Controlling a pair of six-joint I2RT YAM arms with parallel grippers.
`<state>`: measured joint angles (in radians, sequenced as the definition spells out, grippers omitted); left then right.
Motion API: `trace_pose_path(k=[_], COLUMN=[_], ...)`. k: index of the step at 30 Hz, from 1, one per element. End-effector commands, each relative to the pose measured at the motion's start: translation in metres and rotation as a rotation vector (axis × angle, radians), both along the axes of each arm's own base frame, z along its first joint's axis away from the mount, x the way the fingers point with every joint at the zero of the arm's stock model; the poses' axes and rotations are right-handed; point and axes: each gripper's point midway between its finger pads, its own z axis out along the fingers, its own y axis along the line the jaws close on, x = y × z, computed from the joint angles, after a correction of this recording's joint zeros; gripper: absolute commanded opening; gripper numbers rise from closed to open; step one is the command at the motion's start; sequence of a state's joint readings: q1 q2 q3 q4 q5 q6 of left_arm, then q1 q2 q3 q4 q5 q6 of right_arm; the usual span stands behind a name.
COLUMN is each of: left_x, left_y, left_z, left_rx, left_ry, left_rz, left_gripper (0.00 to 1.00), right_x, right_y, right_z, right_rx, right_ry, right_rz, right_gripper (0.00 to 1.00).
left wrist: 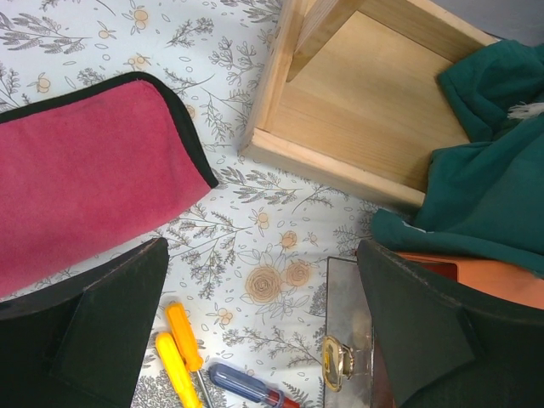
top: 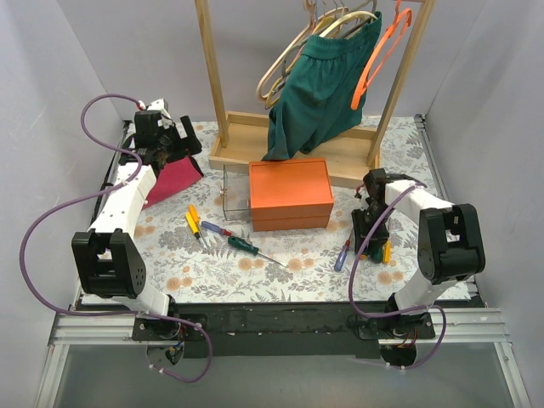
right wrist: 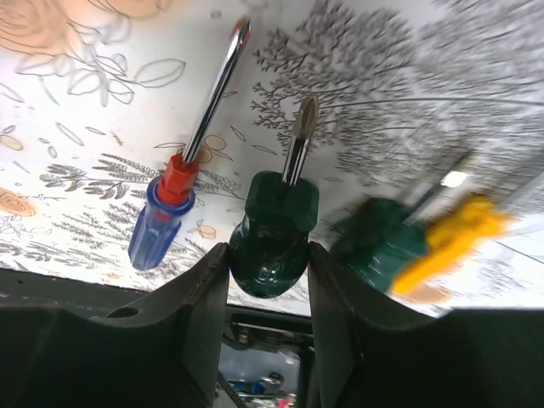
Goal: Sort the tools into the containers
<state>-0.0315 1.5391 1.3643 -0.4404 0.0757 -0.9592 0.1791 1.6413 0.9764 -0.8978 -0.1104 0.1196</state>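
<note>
Since the right gripper [right wrist: 265, 259] is clamped on the green screwdriver [right wrist: 274, 234], low over the table right of the orange box [top: 290, 194], I'd lift straight up first so the shaft doesn't catch the blue screwdriver [right wrist: 161, 225] or yellow screwdriver [right wrist: 446, 238] lying just beside it. The grip's only on the handle's fat end, so I reckon it could pivot; go slow. The left gripper [left wrist: 262, 289] hangs wide apart by the pink cloth [left wrist: 85, 178], holding nothing.
</note>
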Motion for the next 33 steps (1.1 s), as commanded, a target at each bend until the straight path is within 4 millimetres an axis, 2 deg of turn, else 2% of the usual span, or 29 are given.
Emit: trace_pose_path(k=[1, 2, 3, 4, 5, 6, 7, 8, 9, 10, 11, 12, 13, 15, 16, 18, 19, 21, 22, 23, 25, 29, 30, 32, 33], left_x=[0.009, 0.010, 0.010, 0.011, 0.012, 0.011, 0.010, 0.007, 0.006, 0.004, 0.002, 0.001, -0.002, -0.006, -0.010, -0.014, -0.015, -0.021, -0.023, -0.026, -0.030, -0.036, -0.037, -0.040, -0.042], left_y=[-0.006, -0.007, -0.009, -0.010, -0.009, -0.007, -0.006, -0.003, -0.002, 0.000, 0.000, 0.001, 0.002, 0.003, 0.005, 0.006, 0.006, 0.006, 0.007, 0.007, 0.009, 0.009, 0.023, 0.025, 0.026], left_z=[0.020, 0.019, 0.020, 0.023, 0.029, 0.035, 0.040, 0.050, 0.052, 0.057, 0.058, 0.061, 0.066, 0.069, 0.071, 0.074, 0.074, 0.078, 0.080, 0.082, 0.087, 0.095, 0.097, 0.097, 0.096], left_rx=[-0.034, -0.043, -0.049, -0.056, -0.056, -0.053, -0.049, -0.038, -0.032, -0.027, -0.023, -0.022, -0.018, -0.011, -0.007, -0.001, 0.002, 0.003, 0.002, 0.000, -0.002, -0.006, -0.002, -0.007, -0.012], left_ry=[-0.053, -0.052, -0.058, -0.066, -0.086, -0.106, -0.120, -0.146, -0.153, -0.165, -0.169, -0.178, -0.191, -0.199, -0.205, -0.211, -0.211, -0.222, -0.227, -0.234, -0.245, -0.266, -0.271, -0.271, -0.270], left_rz=[-0.024, -0.024, -0.031, -0.035, -0.032, -0.023, -0.016, -0.010, -0.009, -0.005, -0.002, 0.001, 0.005, 0.005, 0.008, 0.006, 0.005, 0.003, 0.003, 0.000, 0.002, 0.000, 0.032, 0.038, 0.038], left_gripper=[0.94, 0.94, 0.94, 0.94, 0.93, 0.94, 0.93, 0.94, 0.94, 0.94, 0.94, 0.94, 0.94, 0.94, 0.94, 0.95, 0.95, 0.95, 0.95, 0.95, 0.95, 0.95, 0.95, 0.95, 0.95], right_x=[0.061, 0.071, 0.083, 0.093, 0.096, 0.094, 0.094, 0.056, 0.054, 0.042, 0.040, 0.044, 0.043, 0.050, 0.057, 0.069, 0.078, 0.088, 0.094, 0.099, 0.104, 0.101, 0.097, 0.095, 0.093], right_y=[-0.009, -0.017, -0.018, -0.009, 0.017, 0.044, 0.060, 0.138, 0.154, 0.175, 0.186, 0.200, 0.218, 0.241, 0.263, 0.283, 0.301, 0.318, 0.329, 0.338, 0.350, 0.361, 0.364, 0.366, 0.368], right_z=[0.058, 0.071, 0.096, 0.121, 0.149, 0.169, 0.181, 0.208, 0.217, 0.224, 0.227, 0.238, 0.234, 0.237, 0.241, 0.244, 0.242, 0.242, 0.226, 0.236, 0.223, 0.197, 0.192, 0.185, 0.184], right_rx=[-0.063, -0.103, -0.112, -0.077, 0.020, 0.117, 0.166, 0.437, 0.488, 0.545, 0.578, 0.609, 0.623, 0.636, 0.657, 0.672, 0.699, 0.716, 0.708, 0.724, 0.726, 0.709, 0.716, 0.710, 0.705], right_ry=[-0.257, -0.312, -0.396, -0.473, -0.565, -0.619, -0.658, -0.692, -0.727, -0.741, -0.759, -0.815, -0.805, -0.829, -0.838, -0.850, -0.835, -0.827, -0.785, -0.809, -0.777, -0.698, -0.680, -0.662, -0.660], right_rz=[0.064, 0.083, 0.087, 0.108, 0.202, 0.269, 0.312, 0.557, 0.605, 0.674, 0.706, 0.751, 0.800, 0.870, 0.904, 0.906, 0.890, 0.874, 0.857, 0.854, 0.838, 0.793, 0.796, 0.796, 0.796], right_gripper=[0.01, 0.01, 0.01, 0.01, 0.01, 0.01, 0.01, 0.01, 0.01, 0.01, 0.01, 0.01, 0.01, 0.01, 0.01, 0.01, 0.01, 0.01, 0.01, 0.01, 0.01, 0.01, 0.01, 0.02, 0.10])
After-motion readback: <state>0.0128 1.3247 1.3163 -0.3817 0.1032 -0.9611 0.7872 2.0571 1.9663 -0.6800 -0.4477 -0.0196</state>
